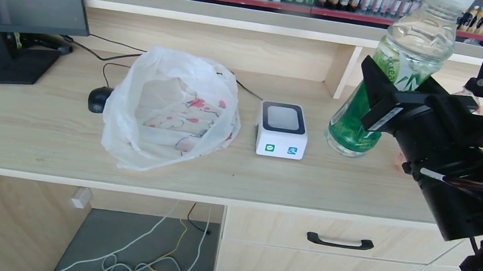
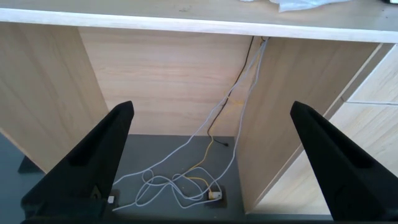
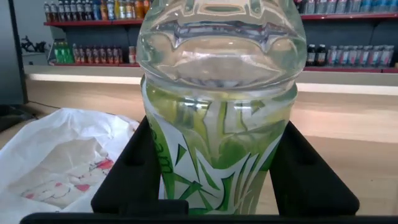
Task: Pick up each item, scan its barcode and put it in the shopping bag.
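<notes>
Right fingers clamped on bottle, right of the scanner.
My right gripper (image 3: 221, 186) squeezes the bottle (image 1: 409, 46) at its green label, one finger each side; clear ribbed plastic, tilted slightly. My left gripper (image 2: 212, 111) hangs below the counter (image 1: 22, 136), fingers wide apart. Farther: white scanner (image 1: 282, 130), open shopping bag (image 1: 171, 110).
</notes>
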